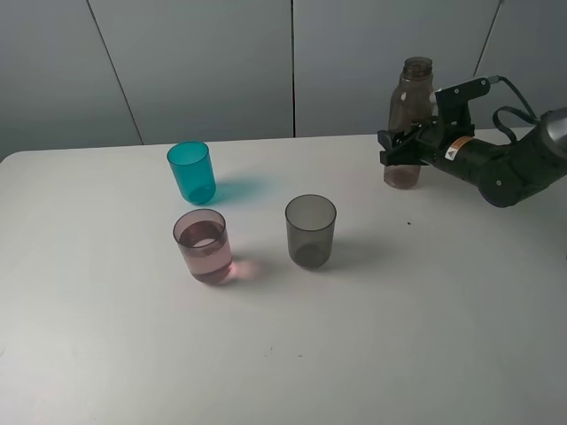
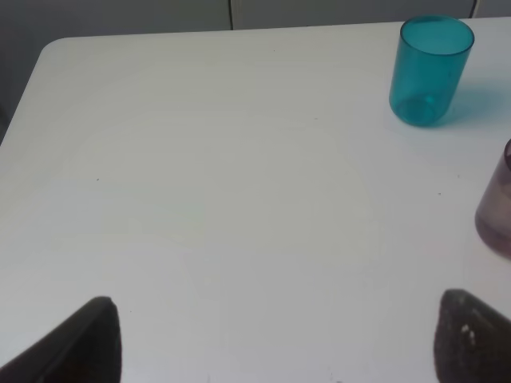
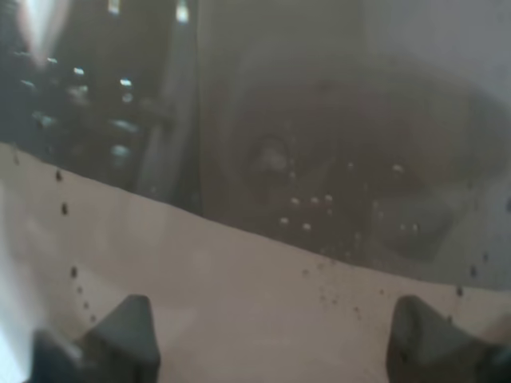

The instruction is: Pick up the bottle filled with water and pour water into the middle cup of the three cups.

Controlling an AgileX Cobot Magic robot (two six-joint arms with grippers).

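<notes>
Right gripper [image 1: 400, 146] clamped round the bottle [image 1: 409, 115], kept upright at the table's [image 1: 292, 354] far edge, probably because the pink middle cup [image 1: 203, 245] already holds water.

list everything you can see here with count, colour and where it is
bottle: one, smoky pinkish-brown, upright at the far right of the table, a little liquid in its bottom
pink cup: one, translucent pink, near left of centre, holds water
teal cup: one, translucent teal, behind the pink cup
grey cup: one, smoky grey, right of the pink cup
table: one, white, under everything
wall panels: several, pale grey, behind the table
right end effector: one, black, shut on the bottle's lower body
left end effector: one, dark fingertips set wide apart, above bare table, holding nothing
</notes>
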